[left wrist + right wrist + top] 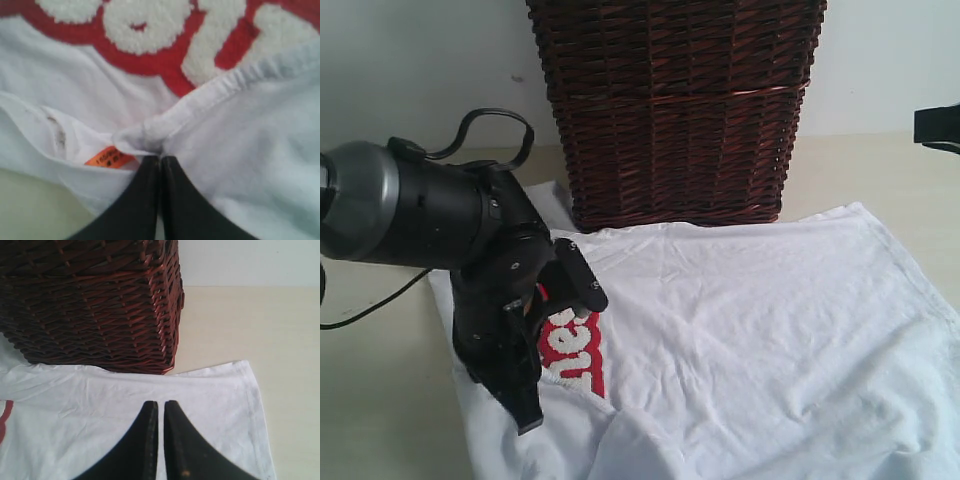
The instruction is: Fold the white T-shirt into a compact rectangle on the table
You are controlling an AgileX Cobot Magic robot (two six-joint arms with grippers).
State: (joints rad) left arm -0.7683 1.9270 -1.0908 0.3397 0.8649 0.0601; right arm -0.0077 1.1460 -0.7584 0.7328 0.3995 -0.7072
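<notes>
The dark brown wicker basket (680, 110), tightly woven and boxy, stands beyond the right tool (161, 405); its inside is hidden. The soft white T-shirt (750, 330) lies rumpled on the smooth cream tabletop (380, 400) beneath both tools. The left tool (160, 157) is clamped on a bunched fold of its stitched edge, with the red patch (150, 65) of fuzzy letters just ahead. The right tool's jaws are together and empty.

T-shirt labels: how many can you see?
1: an orange label inside the neck of the white T-shirt, beside the left fingers pinching the fabric. Others may be hidden in folds.
</notes>
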